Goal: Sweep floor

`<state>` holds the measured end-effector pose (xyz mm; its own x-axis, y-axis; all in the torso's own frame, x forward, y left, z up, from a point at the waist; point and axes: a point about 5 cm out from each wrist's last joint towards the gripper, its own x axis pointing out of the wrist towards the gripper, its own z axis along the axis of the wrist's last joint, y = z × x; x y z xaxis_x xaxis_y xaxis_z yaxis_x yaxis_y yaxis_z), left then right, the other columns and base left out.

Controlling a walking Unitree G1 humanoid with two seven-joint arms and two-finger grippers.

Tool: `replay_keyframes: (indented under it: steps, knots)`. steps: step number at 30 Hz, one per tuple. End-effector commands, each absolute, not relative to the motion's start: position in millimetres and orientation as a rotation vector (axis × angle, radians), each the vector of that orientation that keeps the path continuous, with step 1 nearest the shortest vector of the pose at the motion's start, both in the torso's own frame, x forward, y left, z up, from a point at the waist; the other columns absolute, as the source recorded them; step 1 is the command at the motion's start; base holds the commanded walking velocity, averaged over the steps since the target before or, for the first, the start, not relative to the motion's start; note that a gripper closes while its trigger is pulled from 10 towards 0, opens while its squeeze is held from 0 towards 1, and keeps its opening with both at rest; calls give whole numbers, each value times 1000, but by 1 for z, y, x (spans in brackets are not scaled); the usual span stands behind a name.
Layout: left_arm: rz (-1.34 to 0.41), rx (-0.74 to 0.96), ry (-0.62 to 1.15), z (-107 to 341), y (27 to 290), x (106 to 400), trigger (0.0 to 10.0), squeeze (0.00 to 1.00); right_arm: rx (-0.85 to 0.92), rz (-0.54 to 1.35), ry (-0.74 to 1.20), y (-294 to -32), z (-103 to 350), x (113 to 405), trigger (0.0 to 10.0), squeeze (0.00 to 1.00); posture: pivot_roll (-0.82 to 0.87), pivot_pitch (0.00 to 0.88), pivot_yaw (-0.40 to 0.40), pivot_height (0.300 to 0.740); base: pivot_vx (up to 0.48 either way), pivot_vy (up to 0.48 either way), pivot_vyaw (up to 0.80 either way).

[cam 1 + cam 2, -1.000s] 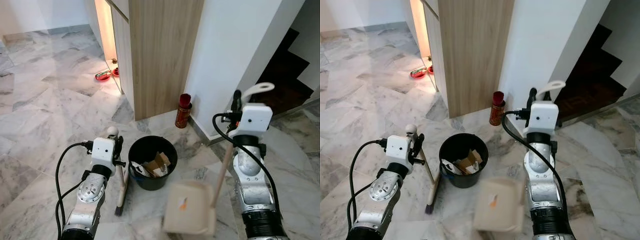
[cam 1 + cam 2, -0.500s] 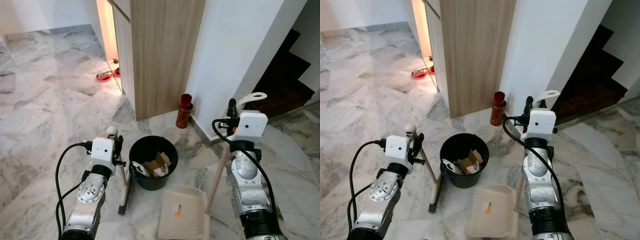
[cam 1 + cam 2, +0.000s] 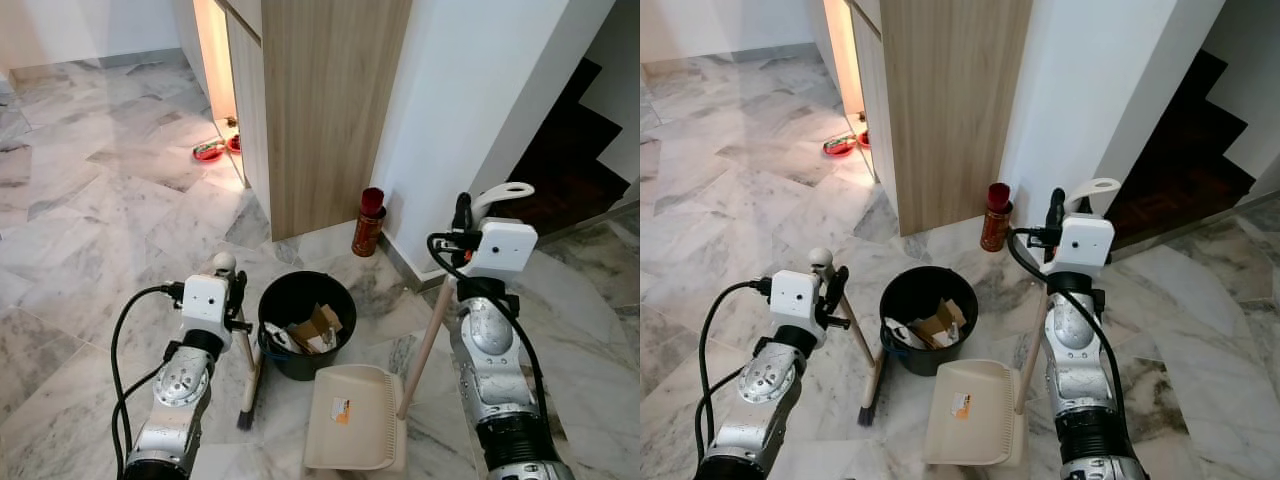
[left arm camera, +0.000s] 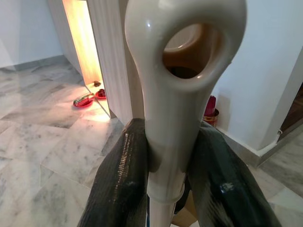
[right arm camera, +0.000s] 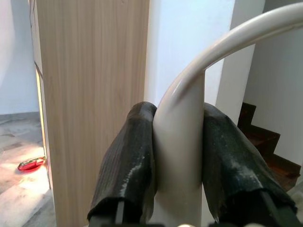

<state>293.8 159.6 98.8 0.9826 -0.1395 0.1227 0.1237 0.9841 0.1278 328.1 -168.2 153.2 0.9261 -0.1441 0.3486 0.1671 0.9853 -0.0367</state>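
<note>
The broom stands near the lower left of the left eye view, its dark bristle head on the marble floor just beside the black bin, and the left gripper is clamped around the top of its cream handle just under the hanging loop. The right gripper squeezes the curved cream handle of the dustpan, whose beige pan rests on the floor at lower centre, directly below the bin holding cardboard scraps. A red canister stands against the white wall at centre frame, beside a wooden cabinet.
</note>
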Motion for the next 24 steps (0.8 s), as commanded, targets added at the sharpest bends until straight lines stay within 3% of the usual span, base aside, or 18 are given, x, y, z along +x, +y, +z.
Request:
replay_keyframes:
  steps: [1,24]
  knots:
    - [-136,105,-173,108,158,295,10000,0,-45,-162,-395,-168,162,330,10000,0,176,112,-77,740,0,0,0]
    - [-140,99,-179,109,157,295,10000,0,-35,-115,-393,-160,162,333,10000,0,168,115,-76,740,0,0,0]
